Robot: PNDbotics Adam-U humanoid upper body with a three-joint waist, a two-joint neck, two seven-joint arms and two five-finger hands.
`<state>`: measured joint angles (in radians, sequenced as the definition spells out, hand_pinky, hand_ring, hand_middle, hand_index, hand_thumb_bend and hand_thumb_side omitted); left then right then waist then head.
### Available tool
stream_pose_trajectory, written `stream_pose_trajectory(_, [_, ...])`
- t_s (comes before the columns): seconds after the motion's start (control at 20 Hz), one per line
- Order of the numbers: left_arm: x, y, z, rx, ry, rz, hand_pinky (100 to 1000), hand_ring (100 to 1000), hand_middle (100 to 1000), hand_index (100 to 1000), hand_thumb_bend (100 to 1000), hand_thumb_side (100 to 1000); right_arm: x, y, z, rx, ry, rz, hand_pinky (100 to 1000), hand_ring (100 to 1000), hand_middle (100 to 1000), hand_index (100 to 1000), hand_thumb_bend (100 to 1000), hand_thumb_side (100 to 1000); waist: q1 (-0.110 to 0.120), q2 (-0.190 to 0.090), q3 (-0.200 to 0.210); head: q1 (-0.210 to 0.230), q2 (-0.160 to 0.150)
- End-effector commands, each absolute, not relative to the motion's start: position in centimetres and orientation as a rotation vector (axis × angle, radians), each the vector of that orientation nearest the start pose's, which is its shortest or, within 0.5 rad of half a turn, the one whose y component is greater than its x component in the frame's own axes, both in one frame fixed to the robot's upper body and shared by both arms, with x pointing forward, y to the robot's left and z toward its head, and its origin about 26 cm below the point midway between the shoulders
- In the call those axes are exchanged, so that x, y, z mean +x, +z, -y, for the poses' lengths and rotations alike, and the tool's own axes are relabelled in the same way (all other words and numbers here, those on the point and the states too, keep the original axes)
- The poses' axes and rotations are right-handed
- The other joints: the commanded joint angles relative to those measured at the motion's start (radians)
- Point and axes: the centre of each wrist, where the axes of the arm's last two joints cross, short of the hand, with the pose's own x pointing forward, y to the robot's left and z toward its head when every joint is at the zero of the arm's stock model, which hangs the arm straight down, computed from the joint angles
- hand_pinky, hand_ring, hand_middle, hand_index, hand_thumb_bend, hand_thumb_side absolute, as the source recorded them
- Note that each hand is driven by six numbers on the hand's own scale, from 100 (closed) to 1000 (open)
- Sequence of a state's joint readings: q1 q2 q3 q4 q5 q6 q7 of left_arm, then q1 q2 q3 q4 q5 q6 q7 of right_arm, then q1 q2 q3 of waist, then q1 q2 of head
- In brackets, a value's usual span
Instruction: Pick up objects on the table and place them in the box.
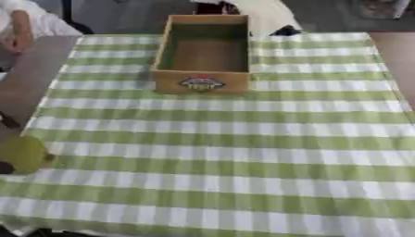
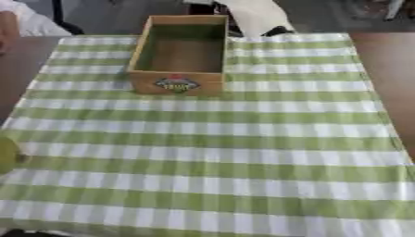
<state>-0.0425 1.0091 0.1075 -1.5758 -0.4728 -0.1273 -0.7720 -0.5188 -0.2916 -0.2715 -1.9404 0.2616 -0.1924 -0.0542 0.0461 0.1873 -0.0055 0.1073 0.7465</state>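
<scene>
Left eye view first: a green-and-white checked tablecloth (image 1: pixel 243 152) covers the table, and a cardboard box (image 1: pixel 203 81) stands upright at the far middle, open at the top, with a printed label (image 1: pixel 201 83) on its near wall. Its inside looks bare. Down at the left edge, a round yellow-green object (image 1: pixel 22 153) sits on the cloth, fruit-shaped, too blurred to name more closely. It lies well apart from the box, nearer to the robot. Something dark touches it at its lower left, right at the picture's border, but whether that is the robot's left hand I cannot tell, so no word on any grasp. Beyond the box, a white and black shape (image 1: pixel 267 18) lies at the cloth's far edge, just behind the box's right corner.

Right eye view now: same table, same box, label facing us. Only a sliver of the yellow-green object shows at the left border. Bare brown tabletop (image 2: pixel 389 69) runs along the right of the cloth. No robot hand shows clearly here either: neither left nor right can be made out.
</scene>
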Motion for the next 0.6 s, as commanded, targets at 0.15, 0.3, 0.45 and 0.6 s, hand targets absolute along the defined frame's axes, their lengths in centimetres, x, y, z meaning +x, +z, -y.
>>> stream_pose_trajectory(0.15, [28.1, 19.0, -47.0, 0.699, -1.512, 0.814, 985, 988, 753, 904, 662, 532, 31.5, 27.5, 30.6, 0.891, -0.296, -3.420, 922, 798, 692, 862, 100, 616, -0.004, -0.013, -0.001, 0.010, 0.008])
stream_pose_trajectory(0.3, [28.2, 18.3, -46.6, 0.713, -1.502, 0.831, 968, 952, 733, 905, 650, 524, 31.6, 27.5, 30.5, 0.883, -0.299, -3.422, 922, 798, 692, 861, 100, 616, -0.008, -0.013, -0.001, 0.011, 0.003])
stream_pose_trajectory(0.45, [28.4, 17.7, -46.3, 0.720, -1.493, 0.848, 958, 914, 715, 909, 647, 517, 31.6, 27.5, 30.5, 0.878, -0.300, -3.424, 922, 798, 692, 861, 100, 615, -0.011, -0.014, -0.002, 0.011, 0.000])
stream_pose_trajectory(0.6, [28.5, 17.0, -46.0, 0.728, -1.502, 0.836, 950, 888, 703, 900, 645, 516, 31.7, 27.4, 30.5, 0.874, -0.299, -3.426, 923, 798, 692, 861, 100, 615, -0.013, -0.013, -0.004, 0.011, -0.003])
